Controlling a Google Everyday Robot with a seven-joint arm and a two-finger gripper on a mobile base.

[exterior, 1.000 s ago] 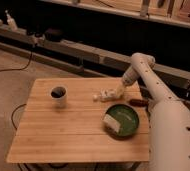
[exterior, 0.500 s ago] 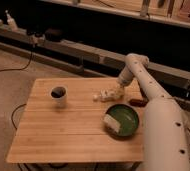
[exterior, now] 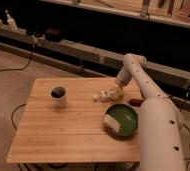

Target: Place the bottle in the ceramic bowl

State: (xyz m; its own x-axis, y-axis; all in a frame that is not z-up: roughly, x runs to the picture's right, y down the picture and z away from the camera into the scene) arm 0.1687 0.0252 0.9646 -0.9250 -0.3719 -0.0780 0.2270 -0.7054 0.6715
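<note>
The bottle lies on its side on the wooden table, whitish with a pale label, at the far right part. My gripper is at the bottle's right end, low over the table. The ceramic bowl, green inside, sits in front of the bottle near the table's right edge. A pale cream block lies in the bowl's left part. My white arm comes in from the lower right and covers the bowl's right side.
A white mug with a dark inside stands at the table's left. A small reddish-brown object lies at the right edge behind the bowl. A low ledge with cables runs behind the table.
My arm has barely moved, the gripper still at the bottle's right end. The bottle, bowl and mug have not moved.
</note>
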